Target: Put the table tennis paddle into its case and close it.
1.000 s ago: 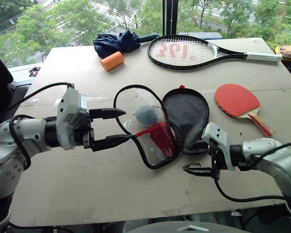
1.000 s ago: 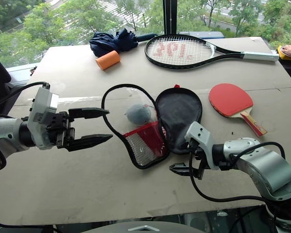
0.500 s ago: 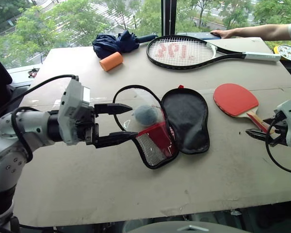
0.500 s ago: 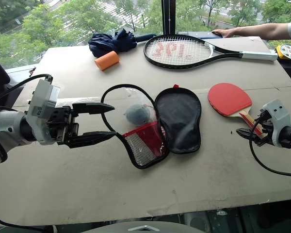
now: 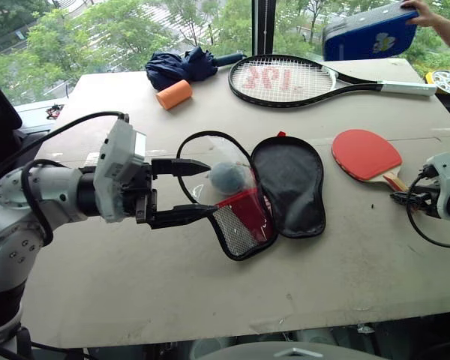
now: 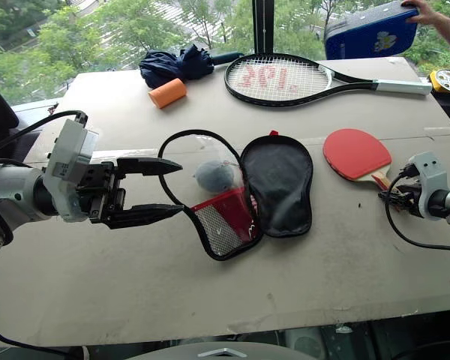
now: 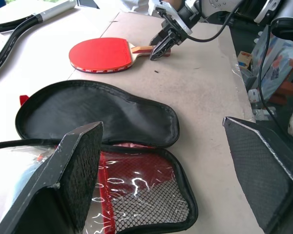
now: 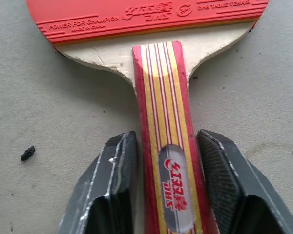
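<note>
The table tennis paddle lies flat on the table, red face up, its striped handle pointing toward the table's right front. My right gripper has its two fingers still closing on both sides of that handle. The case lies spread open at mid-table. Its black fabric half is on the right; on the left is its clear half, with the mesh pocket and a dark ball inside. My left gripper hovers open just left of the clear half, its fingers pointing right.
A large tennis racket, an orange cylinder and a dark blue bundle lie along the far side. A person's hand holds a blue bag above the far right corner. The table's right edge is close to my right gripper.
My right gripper swung from in front of the case out to the right and is now closing around the paddle's handle. A person lifted the blue bag off the far edge. The left gripper stayed put.
</note>
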Action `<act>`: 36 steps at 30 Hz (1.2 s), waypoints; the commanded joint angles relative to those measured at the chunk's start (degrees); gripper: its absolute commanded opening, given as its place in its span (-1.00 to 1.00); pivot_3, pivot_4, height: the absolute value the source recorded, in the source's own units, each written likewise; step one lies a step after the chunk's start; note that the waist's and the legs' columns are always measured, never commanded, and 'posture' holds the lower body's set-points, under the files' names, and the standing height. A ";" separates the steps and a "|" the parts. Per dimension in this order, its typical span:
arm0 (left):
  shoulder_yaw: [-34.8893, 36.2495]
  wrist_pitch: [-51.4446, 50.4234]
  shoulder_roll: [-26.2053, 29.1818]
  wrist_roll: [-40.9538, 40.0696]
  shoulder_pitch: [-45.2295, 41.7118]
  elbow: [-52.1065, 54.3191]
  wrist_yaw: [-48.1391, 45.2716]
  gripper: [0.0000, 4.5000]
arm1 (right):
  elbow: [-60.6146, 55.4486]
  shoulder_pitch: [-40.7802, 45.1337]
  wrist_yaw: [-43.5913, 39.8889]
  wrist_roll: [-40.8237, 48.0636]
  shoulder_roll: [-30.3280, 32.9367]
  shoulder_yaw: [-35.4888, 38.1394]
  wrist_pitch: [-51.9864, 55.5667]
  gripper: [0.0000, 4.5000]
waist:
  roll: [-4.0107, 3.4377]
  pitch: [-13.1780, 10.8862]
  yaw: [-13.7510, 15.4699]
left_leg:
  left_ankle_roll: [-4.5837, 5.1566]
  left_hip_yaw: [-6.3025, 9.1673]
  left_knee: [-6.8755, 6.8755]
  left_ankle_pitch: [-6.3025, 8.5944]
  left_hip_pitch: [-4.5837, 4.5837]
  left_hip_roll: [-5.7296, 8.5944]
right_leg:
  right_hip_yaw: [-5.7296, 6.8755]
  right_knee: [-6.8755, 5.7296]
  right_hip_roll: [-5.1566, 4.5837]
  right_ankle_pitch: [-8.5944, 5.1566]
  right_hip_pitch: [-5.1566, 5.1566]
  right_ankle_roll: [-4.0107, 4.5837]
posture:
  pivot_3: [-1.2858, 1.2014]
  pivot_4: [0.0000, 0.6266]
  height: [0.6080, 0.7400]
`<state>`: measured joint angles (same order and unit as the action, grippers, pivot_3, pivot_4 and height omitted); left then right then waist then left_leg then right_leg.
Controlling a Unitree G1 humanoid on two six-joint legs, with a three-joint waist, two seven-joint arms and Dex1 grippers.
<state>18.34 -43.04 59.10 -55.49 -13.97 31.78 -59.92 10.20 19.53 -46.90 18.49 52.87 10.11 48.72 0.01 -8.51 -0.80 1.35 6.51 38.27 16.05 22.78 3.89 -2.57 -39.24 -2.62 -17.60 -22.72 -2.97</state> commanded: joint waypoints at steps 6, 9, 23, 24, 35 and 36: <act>1.00 1.48 0.26 0.97 0.39 0.19 -0.65 0.77 | -8.03 1.37 4.75 5.16 -0.44 6.42 12.63 -0.59 | -0.01 0.00 0.04 | 0.00 0.00 0.01 0.00 0.01 0.00 | -0.01 -0.03 0.00 0.00 -0.02 0.00 | 0.03 -0.52 1.00; 0.70 2.05 0.38 2.05 0.37 -0.53 -1.50 0.77 | -13.73 3.42 8.41 9.02 -3.48 10.68 20.79 -0.59 | -0.01 -0.01 0.05 | 0.00 -0.01 0.03 0.00 0.02 0.01 | -0.02 -0.04 0.00 0.00 -0.02 0.00 | 0.03 -0.52 1.00; -0.61 3.80 0.00 4.24 -0.24 -2.28 -3.09 0.77 | -46.49 5.76 24.22 25.78 -20.62 8.36 43.78 -0.59 | -0.03 -0.02 0.20 | 0.00 -0.01 0.05 0.00 0.10 0.02 | -0.03 -0.16 -0.03 0.00 -0.15 0.00 | 0.03 -0.52 1.00; -0.55 3.83 0.02 4.24 -0.20 -2.35 -3.18 0.77 | -47.53 5.53 27.15 26.84 -23.40 8.55 43.78 -0.59 | -0.01 -0.01 -0.01 | 0.00 -0.01 0.05 0.00 0.10 0.02 | -0.03 -0.16 -0.03 0.00 -0.16 0.00 | 0.03 -0.52 1.00; -1.53 4.87 -0.81 5.37 -0.65 -3.16 -3.71 0.77 | -50.88 0.48 56.76 35.12 -44.41 6.57 43.78 -0.59 | -0.02 -0.01 -0.75 | -0.06 -0.04 0.03 -0.04 0.11 0.02 | -0.06 -0.41 0.00 -0.01 -0.34 0.01 | 0.03 -0.52 1.00; -1.54 4.93 -0.74 5.40 -0.72 -3.25 -3.82 0.77 | -50.56 0.56 58.89 35.63 -45.30 6.53 43.78 -0.59 | -0.02 -0.01 -0.88 | -0.07 -0.02 0.04 -0.04 0.10 0.01 | -0.02 -0.46 0.00 -0.01 -0.35 0.01 | 0.03 -0.52 1.00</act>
<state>15.75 -39.14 58.25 -50.44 -13.84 28.38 -63.47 -38.65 19.46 9.45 52.49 7.62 16.05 92.15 -0.01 -8.52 -1.69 1.28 6.48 38.31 16.00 22.88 3.93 -2.61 -39.73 -2.63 -17.60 -23.09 -2.96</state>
